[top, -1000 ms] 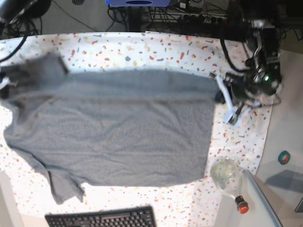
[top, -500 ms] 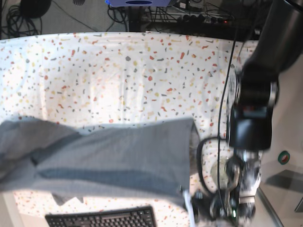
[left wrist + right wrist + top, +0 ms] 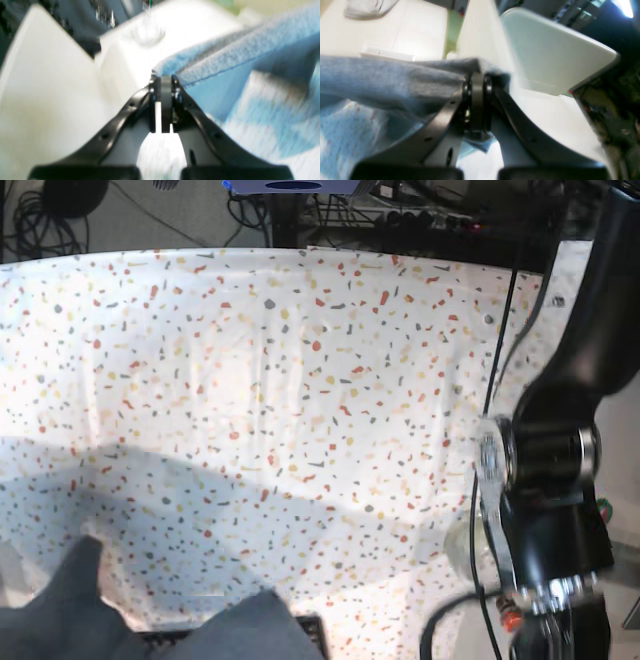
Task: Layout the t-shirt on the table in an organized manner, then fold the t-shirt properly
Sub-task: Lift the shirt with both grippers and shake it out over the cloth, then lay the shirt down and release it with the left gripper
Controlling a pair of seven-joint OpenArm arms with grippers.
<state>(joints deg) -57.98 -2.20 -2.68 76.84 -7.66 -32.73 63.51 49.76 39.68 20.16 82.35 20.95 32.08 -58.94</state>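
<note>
Grey heathered cotton crosses the upper right of the left wrist view: the soft short-sleeved t-shirt (image 3: 225,65) runs off from the black left gripper (image 3: 162,80), whose jaws are pressed together on a stitched hem edge. In the right wrist view the black right gripper (image 3: 477,82) likewise pinches a fold of cloth, the garment hanging off to one side. The base view shows only a bunched corner (image 3: 150,625) at the near edge above the white, red-and-yellow-flecked table (image 3: 300,360), with the left arm (image 3: 555,480) beside it. To spread it well, both grips should probably carry the hem outward evenly, taut and level, before lowering.
</note>
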